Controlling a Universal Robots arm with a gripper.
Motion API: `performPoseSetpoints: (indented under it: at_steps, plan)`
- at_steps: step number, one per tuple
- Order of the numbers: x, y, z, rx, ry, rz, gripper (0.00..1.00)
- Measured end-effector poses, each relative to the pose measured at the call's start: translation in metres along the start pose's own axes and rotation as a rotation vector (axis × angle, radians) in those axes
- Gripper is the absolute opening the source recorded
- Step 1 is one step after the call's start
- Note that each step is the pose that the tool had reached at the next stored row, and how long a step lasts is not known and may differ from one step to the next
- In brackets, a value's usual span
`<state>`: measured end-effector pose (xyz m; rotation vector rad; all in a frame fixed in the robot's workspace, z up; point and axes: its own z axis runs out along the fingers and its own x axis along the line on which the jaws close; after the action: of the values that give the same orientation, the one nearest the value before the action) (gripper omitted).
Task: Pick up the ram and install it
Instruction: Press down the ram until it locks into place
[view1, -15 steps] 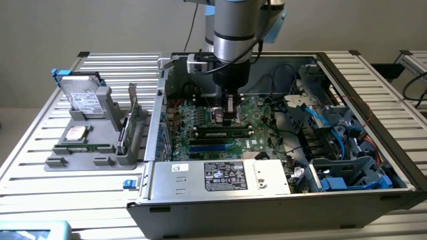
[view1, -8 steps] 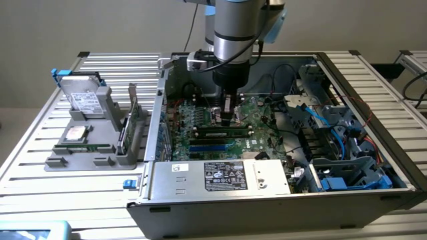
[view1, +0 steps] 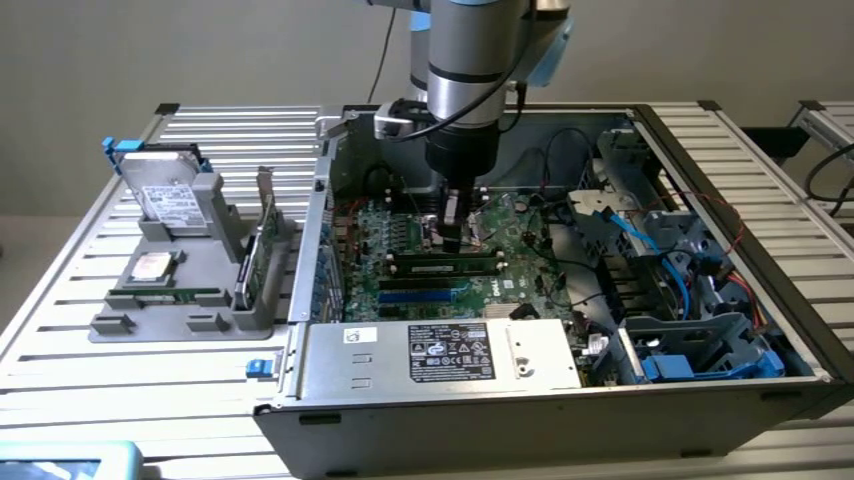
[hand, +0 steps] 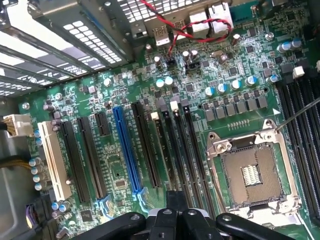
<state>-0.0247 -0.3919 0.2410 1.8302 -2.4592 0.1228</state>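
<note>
While the gripper (view1: 458, 238), jaws pressed together, bears on the ram (view1: 445, 267) mid-motherboard (hand: 125, 170), even downward pressure should seat it.

**A plain room with a silver ribbed surface**

The wall (view1: 200, 50) at the back is bare and pale, a soft grey-beige color. The light is even and gentle, with no strong shadows. Below the wall sits a big surface (view1: 54, 330) made of long silver metal strips with grooves between them. On the exterior view's right, a second ribbed metal piece (view1: 830, 118) stands a little apart. A light blue thing (view1: 67, 460) peeks in at the bottom corner on the exterior view's left.
</note>
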Motion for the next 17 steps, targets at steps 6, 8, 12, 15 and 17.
performPoseSetpoints:
  at_steps: [6, 8, 12, 15, 17]
  plan:
    - [-0.0001, 0.0000, 0.0003, -0.0009, -0.0013, 0.074, 0.11]
    - [-0.0001, 0.0000, 0.0004, 0.0006, -0.0022, 0.090, 0.11]
    - [-0.0001, 0.0000, 0.0003, -0.0010, -0.0020, 0.140, 0.11]
    - [-0.0001, 0.0000, 0.0003, -0.0038, -0.0013, 0.179, 0.11]
    - [-0.0001, 0.0000, 0.0004, -0.0064, -0.0008, 0.207, 0.11]
